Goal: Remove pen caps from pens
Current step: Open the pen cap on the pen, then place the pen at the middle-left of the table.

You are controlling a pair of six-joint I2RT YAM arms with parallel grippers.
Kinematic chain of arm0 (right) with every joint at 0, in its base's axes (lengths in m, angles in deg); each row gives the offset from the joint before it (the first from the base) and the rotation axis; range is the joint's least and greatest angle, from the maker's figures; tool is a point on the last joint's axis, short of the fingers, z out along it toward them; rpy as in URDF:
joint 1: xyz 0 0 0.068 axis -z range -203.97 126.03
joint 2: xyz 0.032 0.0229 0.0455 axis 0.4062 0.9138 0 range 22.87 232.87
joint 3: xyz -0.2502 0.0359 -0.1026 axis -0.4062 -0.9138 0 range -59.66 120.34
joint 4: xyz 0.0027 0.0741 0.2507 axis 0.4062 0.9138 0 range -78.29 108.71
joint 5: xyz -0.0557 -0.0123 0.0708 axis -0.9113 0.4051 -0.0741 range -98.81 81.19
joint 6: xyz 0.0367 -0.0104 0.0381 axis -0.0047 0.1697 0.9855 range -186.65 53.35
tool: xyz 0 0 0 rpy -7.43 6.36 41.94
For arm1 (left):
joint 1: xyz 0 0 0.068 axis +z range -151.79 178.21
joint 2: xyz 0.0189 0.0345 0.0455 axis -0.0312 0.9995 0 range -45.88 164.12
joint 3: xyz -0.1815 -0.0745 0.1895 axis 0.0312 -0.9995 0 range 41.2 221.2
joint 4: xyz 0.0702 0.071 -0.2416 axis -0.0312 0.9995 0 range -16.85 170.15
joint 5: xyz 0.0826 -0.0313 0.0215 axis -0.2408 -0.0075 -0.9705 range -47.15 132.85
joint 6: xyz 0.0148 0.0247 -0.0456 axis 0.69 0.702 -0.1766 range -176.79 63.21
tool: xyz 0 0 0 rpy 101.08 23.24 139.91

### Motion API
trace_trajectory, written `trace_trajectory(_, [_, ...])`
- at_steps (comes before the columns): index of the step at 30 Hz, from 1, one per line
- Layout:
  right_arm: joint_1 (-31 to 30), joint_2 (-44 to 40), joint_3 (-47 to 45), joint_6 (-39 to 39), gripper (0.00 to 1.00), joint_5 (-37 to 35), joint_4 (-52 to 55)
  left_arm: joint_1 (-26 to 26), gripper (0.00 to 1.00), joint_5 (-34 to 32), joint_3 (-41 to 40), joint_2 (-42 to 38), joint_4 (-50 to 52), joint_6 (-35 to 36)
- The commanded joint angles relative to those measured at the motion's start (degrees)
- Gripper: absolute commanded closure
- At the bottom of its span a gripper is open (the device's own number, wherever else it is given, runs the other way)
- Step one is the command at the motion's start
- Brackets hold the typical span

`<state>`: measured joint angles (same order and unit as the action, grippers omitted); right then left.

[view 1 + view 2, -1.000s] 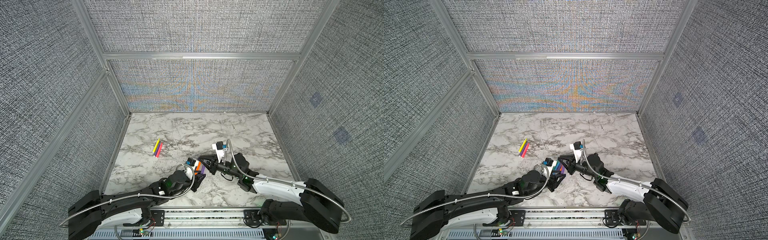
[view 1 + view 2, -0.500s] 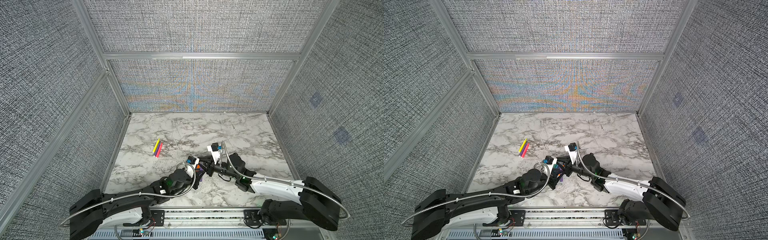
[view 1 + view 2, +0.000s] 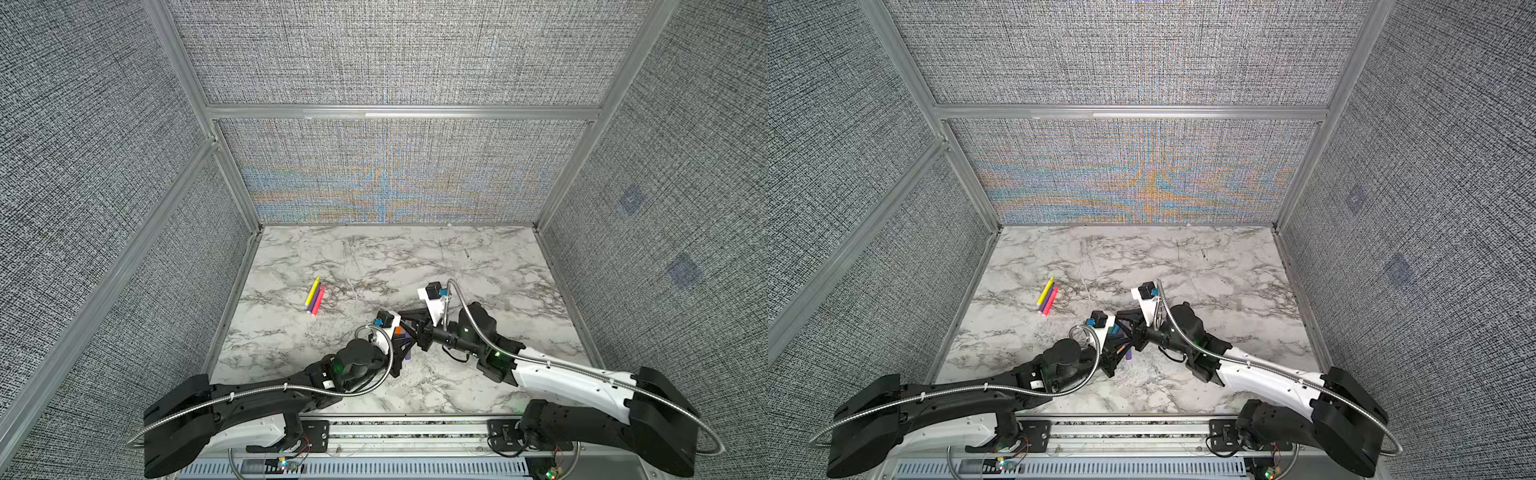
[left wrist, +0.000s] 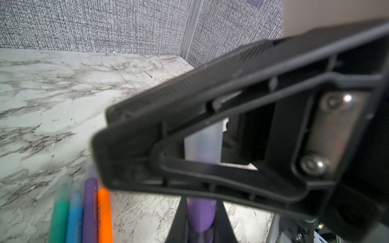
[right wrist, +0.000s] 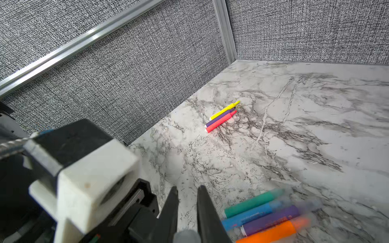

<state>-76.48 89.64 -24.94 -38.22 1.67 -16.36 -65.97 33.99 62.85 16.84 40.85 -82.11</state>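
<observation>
My left gripper is shut on a purple pen, which points away between its fingers. The pen's clear pen cap shows through the frame of my right gripper, which is shut on that cap. In both top views the two grippers meet nose to nose, the left gripper against the right gripper. Green, blue, purple and orange pens lie side by side just beside the grippers, with hazy clear caps on their tips.
Yellow, purple and pink pens lie together with bare tips near the left wall, also seen from the right wrist. The marble table is walled by grey panels on three sides. My left wrist camera block sits close to the right gripper.
My left gripper has shut on the purple pen. The right arm is in about the same place, with its shut gripper up against the left one.
</observation>
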Motion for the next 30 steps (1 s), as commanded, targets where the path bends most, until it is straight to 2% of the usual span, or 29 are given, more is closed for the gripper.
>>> trace_trajectory(1, [0.0, -1.9, 2.9, -1.0, 1.00, -2.0, -4.0, 0.1, 1.00, -0.3, -0.6, 0.6, 6.3, -0.6])
trace_trajectory(7, [0.0, -4.3, 6.7, -3.0, 1.00, -7.0, 0.0, 0.1, 1.00, 0.1, -1.5, 0.9, 5.8, -0.9])
trace_trajectory(16, [0.6, -7.0, 19.4, -8.1, 1.00, -11.1, 11.9, 0.1, 1.00, -0.1, -2.4, 0.9, 5.5, -1.4])
trace_trajectory(19, [0.7, -8.8, 22.0, -10.0, 1.00, -15.8, 18.7, 0.1, 1.00, -2.0, -1.4, -2.0, 8.6, -1.0])
trace_trajectory(23, [1.7, -9.9, 24.5, -14.0, 1.00, -30.5, 34.5, 1.4, 1.00, -10.5, 7.6, -7.0, 28.6, 1.7])
trace_trajectory(26, [4.0, -9.4, 22.9, -15.4, 1.00, -41.8, 44.2, 6.5, 1.00, -14.9, 16.0, -5.8, 43.8, 3.8])
trace_trajectory(28, [6.5, -9.1, 20.4, -14.9, 1.00, -45.1, 47.6, 11.3, 1.00, -15.0, 19.6, -4.1, 49.3, 5.4])
trace_trajectory(30, [9.8, -9.4, 17.1, -14.5, 1.00, -44.4, 48.0, 17.1, 1.00, -13.7, 22.0, -1.6, 52.4, 7.5])
